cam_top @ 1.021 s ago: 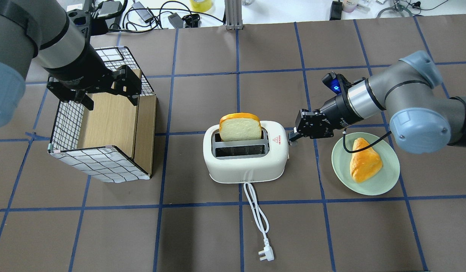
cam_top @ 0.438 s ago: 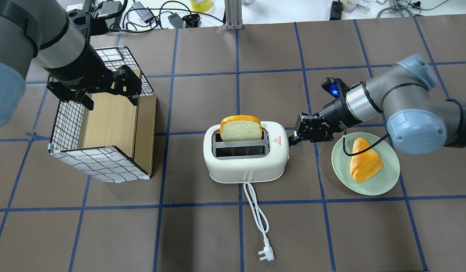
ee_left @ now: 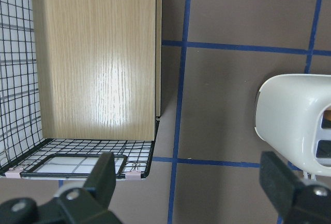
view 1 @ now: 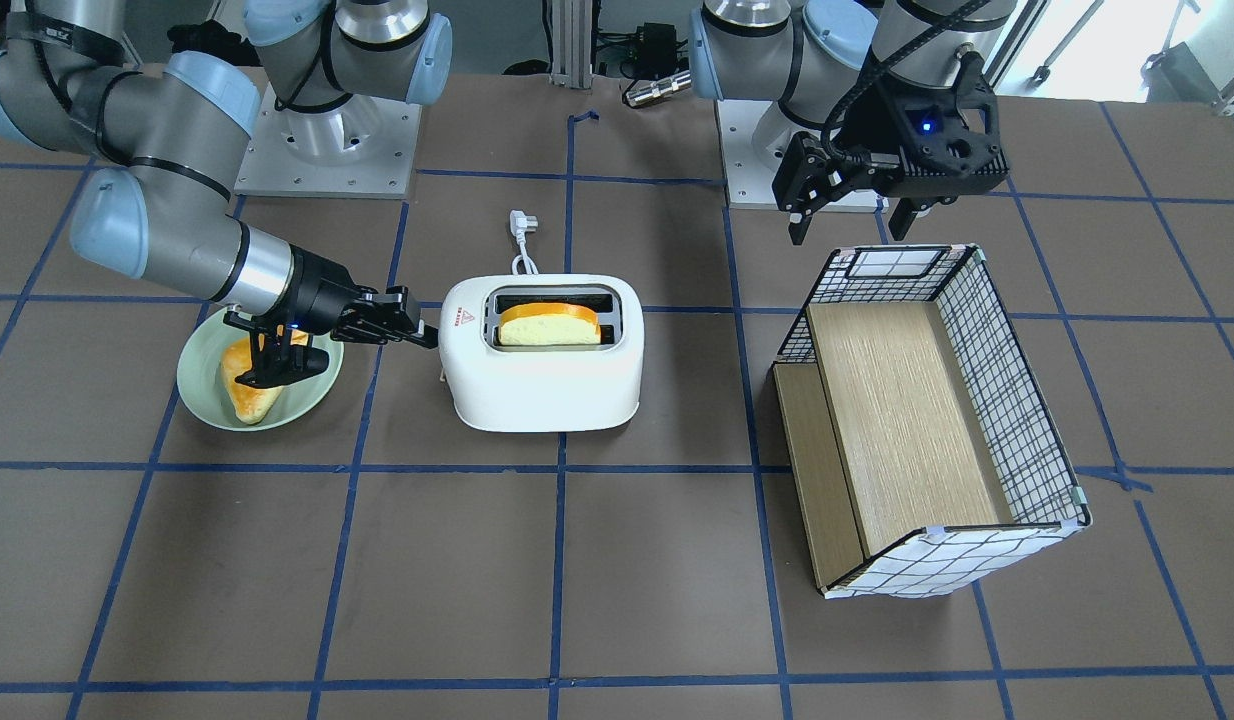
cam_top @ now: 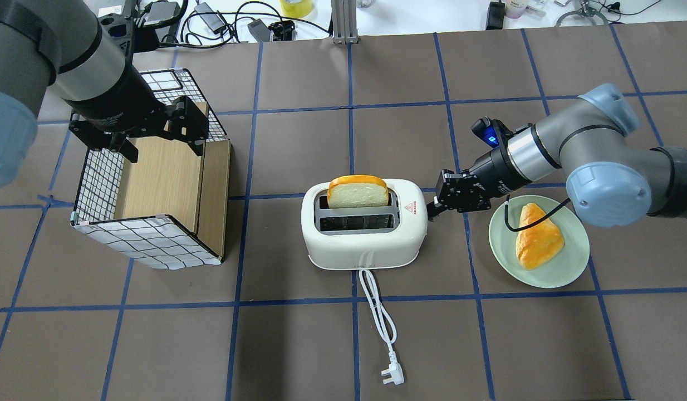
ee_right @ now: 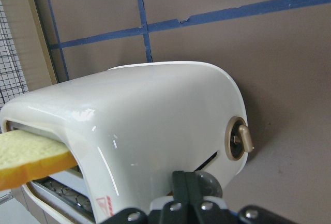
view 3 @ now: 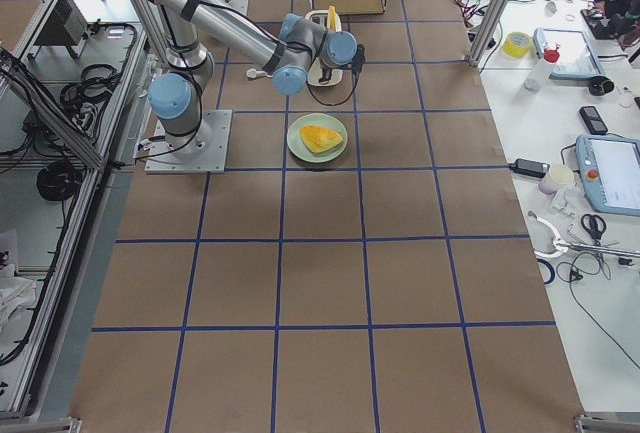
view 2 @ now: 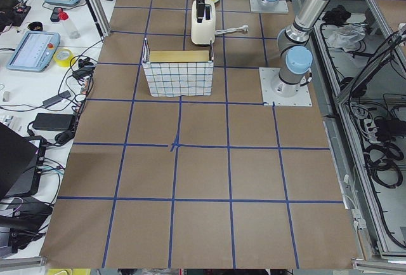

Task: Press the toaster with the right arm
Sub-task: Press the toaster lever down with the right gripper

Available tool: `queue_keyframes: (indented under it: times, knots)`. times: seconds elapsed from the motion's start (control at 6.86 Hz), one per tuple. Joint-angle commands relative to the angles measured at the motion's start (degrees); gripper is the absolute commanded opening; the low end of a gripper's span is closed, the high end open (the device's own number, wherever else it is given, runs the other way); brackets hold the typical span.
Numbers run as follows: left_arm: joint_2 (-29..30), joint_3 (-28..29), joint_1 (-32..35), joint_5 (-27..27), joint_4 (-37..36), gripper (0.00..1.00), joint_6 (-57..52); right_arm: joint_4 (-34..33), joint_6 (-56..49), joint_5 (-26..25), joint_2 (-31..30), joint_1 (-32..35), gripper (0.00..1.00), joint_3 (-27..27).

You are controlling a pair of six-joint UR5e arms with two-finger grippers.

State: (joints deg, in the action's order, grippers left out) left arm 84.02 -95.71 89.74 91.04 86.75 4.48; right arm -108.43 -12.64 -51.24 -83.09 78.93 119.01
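Surveying the table (cam_top: 299,345) from overhead, I log 1 wire-and-wood box (cam_top: 154,189) on the robot's left, well apart from the toaster (cam_top: 363,234). 1 green plate (cam_top: 569,273) sits on the robot's right, near the toaster but not touching it, and carries 1 orange-crusted pastry (cam_top: 538,236). The white cord (cam_top: 377,306) leaves the toaster's robot-facing side and trails toward the robot, ending in the plug (cam_top: 392,376).

The toaster stands upright at mid-table. Its long axis runs across the table from the robot's left to its right, and both slots follow that line. 1 bread slice (cam_top: 358,194) stands partly sunk in the slot farther from the robot. The end with the red triangle sticker, the lever (ee_right: 209,181) and a tan knob (ee_right: 239,138) faces the robot's right.

The right arm (cam_top: 544,153) reaches in low and slanting down from that side, its wrist passing over the plate's far edge. The right gripper (cam_top: 431,210) has its fingers drawn together, holding nothing. In the wrist view the tips sit at the lever on the toaster's end.

The left gripper (cam_top: 164,146) hangs above the box's far end, fingers spread wide, holding nothing.
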Motion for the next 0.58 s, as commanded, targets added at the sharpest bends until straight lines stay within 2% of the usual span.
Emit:
queue_keyframes:
  times: [0.0,0.44]
  knots:
    - [0.0,0.0,0.0,0.0,0.0,1.00,0.0,-1.8,0.0,-1.3,1.6,0.0,0.00,0.3]
    - [0.0,0.0,0.0,0.0,0.0,1.00,0.0,-5.4,0.0,-1.3,2.5,0.0,0.00,2.0]
